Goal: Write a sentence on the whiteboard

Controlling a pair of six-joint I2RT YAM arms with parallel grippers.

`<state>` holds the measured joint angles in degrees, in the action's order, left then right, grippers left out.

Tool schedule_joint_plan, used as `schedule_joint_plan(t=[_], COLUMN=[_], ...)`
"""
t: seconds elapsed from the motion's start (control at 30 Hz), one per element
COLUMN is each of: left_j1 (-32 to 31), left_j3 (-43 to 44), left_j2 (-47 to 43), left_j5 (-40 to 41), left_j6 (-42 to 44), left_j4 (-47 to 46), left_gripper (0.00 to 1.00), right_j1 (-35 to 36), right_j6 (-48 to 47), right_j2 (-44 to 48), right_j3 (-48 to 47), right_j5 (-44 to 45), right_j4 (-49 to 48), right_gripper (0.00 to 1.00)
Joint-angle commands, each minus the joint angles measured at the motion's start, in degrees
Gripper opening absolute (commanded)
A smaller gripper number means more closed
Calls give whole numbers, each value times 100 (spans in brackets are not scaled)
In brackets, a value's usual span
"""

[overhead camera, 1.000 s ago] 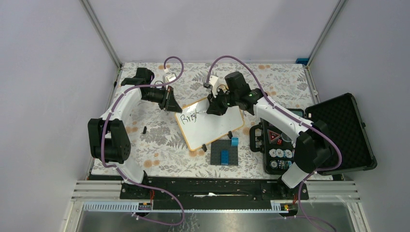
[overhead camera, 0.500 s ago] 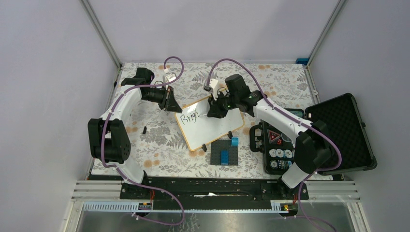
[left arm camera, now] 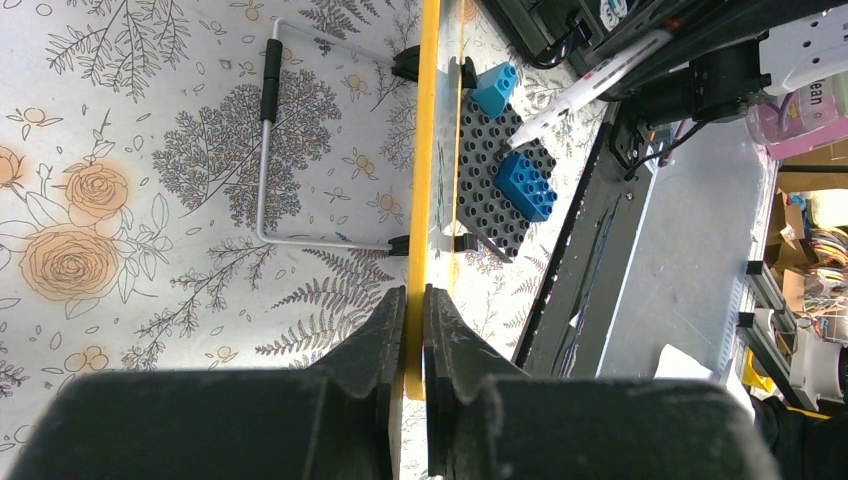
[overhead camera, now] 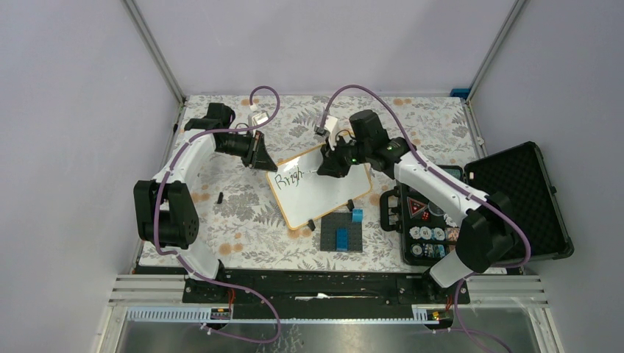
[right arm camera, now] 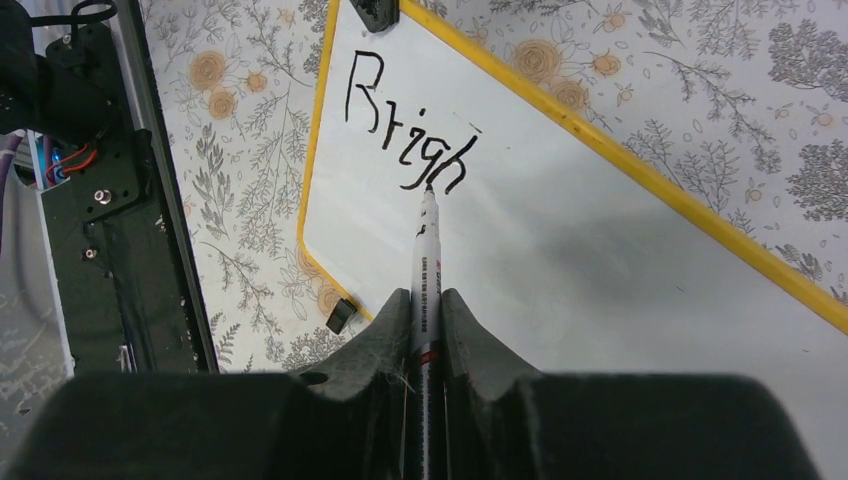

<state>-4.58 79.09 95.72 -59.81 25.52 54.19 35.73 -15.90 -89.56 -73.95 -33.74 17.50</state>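
Left first: left end effector clamped on the corner rim of the flat white rectangular whiteboard with its thin yellow frame, mid-way along the floral counter. Across the board's upper left, dark handwritten letters "Brigh". Rightward: right end effector pinching a slim white marker pen, tip just off the board at the last letters.
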Motion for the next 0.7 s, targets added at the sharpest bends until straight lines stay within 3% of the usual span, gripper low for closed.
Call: schedule_joint_plan(t=[0.0,0.67], left_j1=[-131,-183], left_j3=[-76,-72], left_j2=[-116,-116], left_j5=[206,232], left_j6=[138,148], left_j4=[-6,-9], left_gripper=[0,0], right_j1=[-191,-190], right_j6=[-106,-1], right_j2=[218,-109], right_j3=[-58,-240], right_j5=[-175,-324], right_j4=[-44,-193], right_gripper=[0,0])
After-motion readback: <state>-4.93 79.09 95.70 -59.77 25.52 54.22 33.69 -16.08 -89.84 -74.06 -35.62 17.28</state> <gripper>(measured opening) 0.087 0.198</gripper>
